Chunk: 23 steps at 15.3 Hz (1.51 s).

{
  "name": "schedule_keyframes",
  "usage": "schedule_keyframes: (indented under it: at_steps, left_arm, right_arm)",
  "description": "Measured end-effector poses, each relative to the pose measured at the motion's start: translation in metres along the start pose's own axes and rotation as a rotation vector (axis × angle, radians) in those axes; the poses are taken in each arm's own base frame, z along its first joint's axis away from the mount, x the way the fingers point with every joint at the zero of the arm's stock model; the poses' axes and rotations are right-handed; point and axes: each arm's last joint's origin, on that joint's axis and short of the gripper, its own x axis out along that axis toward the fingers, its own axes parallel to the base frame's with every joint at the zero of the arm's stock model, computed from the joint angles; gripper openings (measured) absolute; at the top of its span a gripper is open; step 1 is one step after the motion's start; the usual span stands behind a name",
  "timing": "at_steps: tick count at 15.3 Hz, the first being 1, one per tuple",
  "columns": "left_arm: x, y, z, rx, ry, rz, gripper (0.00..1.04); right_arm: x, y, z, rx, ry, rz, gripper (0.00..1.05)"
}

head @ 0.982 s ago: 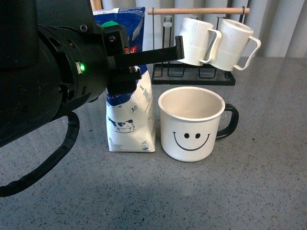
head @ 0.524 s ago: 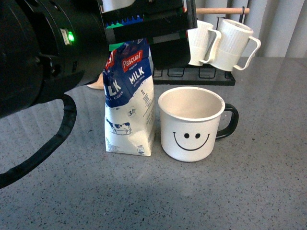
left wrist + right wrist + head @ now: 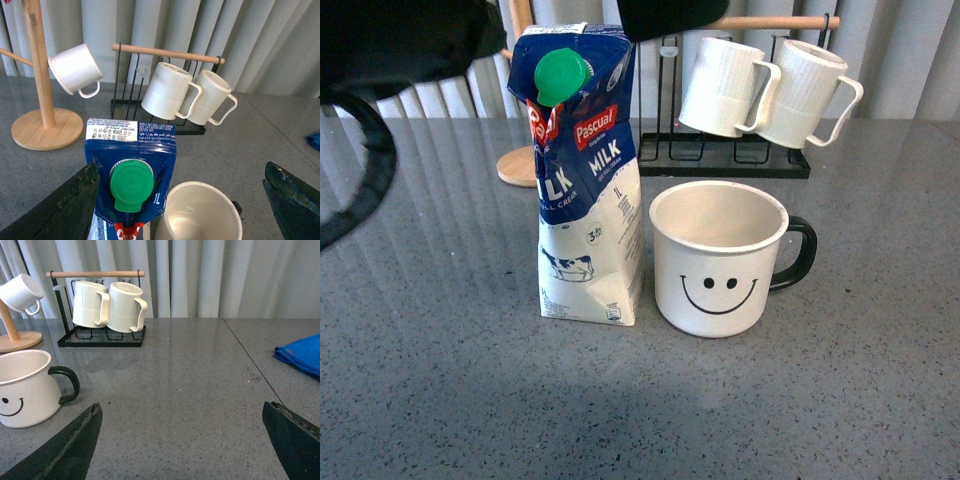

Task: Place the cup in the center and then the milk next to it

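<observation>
Grey tabletop (image 3: 440, 400) holds the milk (image 3: 588, 200) upright just beside the cup (image 3: 720, 260); both grippers (image 3: 180, 200) (image 3: 180, 440) gape open, empty.

Blue-and-white milk carton with green cap (image 3: 131, 192): lower body cut off by left wrist view's edge. White smiley-face enamel mug (image 3: 22, 387): one side cut off in right wrist view. Blue cloth (image 3: 300, 355): partly out of frame. Pale wooden mug-tree stand (image 3: 519, 160): mostly hidden behind carton in front view. Small print beneath carton's cow picture: illegible.
</observation>
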Motion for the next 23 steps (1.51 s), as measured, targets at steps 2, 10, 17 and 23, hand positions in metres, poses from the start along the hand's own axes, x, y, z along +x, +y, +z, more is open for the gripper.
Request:
schedule_keyframes:
  at_steps: [2, 10, 17, 23]
  left_arm:
    - [-0.014, 0.015, 0.022, -0.009, -0.042, -0.04, 0.98]
    - [-0.112, 0.097, 0.059, 0.109, -0.162, 0.278, 0.82]
    - [-0.138, 0.12, -0.04, 0.174, -0.111, 0.308, 0.01]
    - [-0.147, 0.121, -0.06, 0.174, -0.115, 0.308, 0.01]
  right_arm:
    - [0.0, 0.0, 0.0, 0.0, 0.0, 0.0, 0.98]
    - [0.0, 0.0, 0.0, 0.0, 0.0, 0.0, 0.98]
    - [0.0, 0.0, 0.0, 0.0, 0.0, 0.0, 0.98]
    - [0.0, 0.0, 0.0, 0.0, 0.0, 0.0, 0.98]
